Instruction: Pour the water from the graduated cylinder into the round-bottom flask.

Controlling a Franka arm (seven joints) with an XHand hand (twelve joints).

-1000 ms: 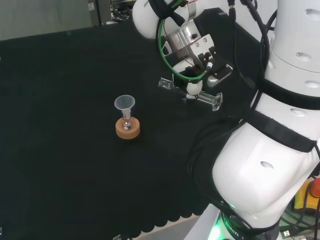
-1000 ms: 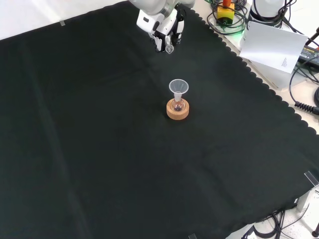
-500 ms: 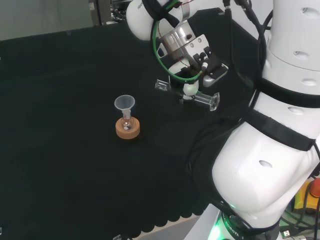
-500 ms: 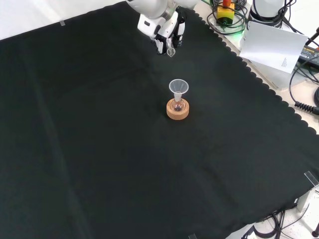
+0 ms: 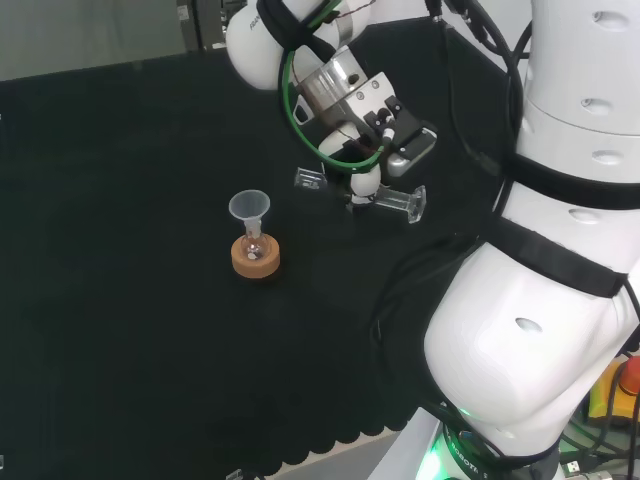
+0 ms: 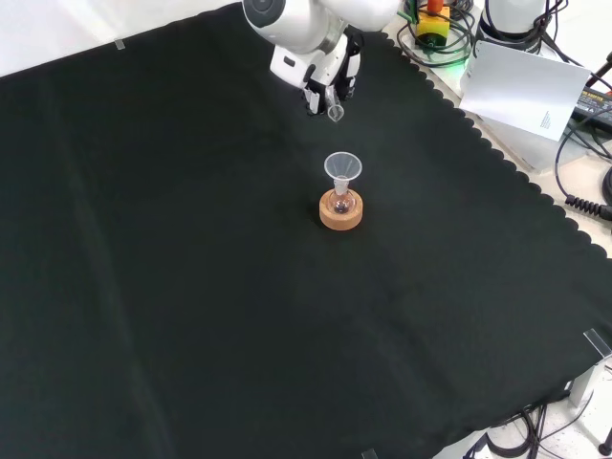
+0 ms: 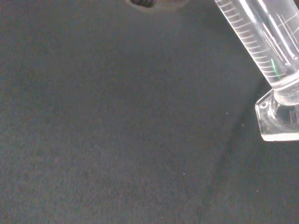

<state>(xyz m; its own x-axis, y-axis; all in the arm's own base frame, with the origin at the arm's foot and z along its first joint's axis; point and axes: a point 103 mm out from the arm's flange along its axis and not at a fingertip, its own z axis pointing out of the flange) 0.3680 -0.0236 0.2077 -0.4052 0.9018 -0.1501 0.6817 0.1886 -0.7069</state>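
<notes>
Closer now: since a second ago the black and white hand (image 5: 362,150) has carried the clear graduated cylinder (image 5: 400,201) leftward in the head view, toward the flask. Going left to right in that view: the small clear round-bottom flask (image 5: 254,249) sits in its tan cork ring stand (image 5: 255,262) with a clear plastic funnel (image 5: 250,207) in its neck; just right of it hangs the cylinder, lying nearly level, fingers curled round its middle, mouth end toward the funnel and foot end pointing away. In the wrist view the cylinder's ribbed scale and hexagonal foot show (I can't make out a water level). The risk, as I judge it: the cylinder is already tipped while its mouth is short of the funnel, so water could run onto the black cloth (image 5: 120,330). Also, a low approach could clip the funnel and topple the flask.
</notes>
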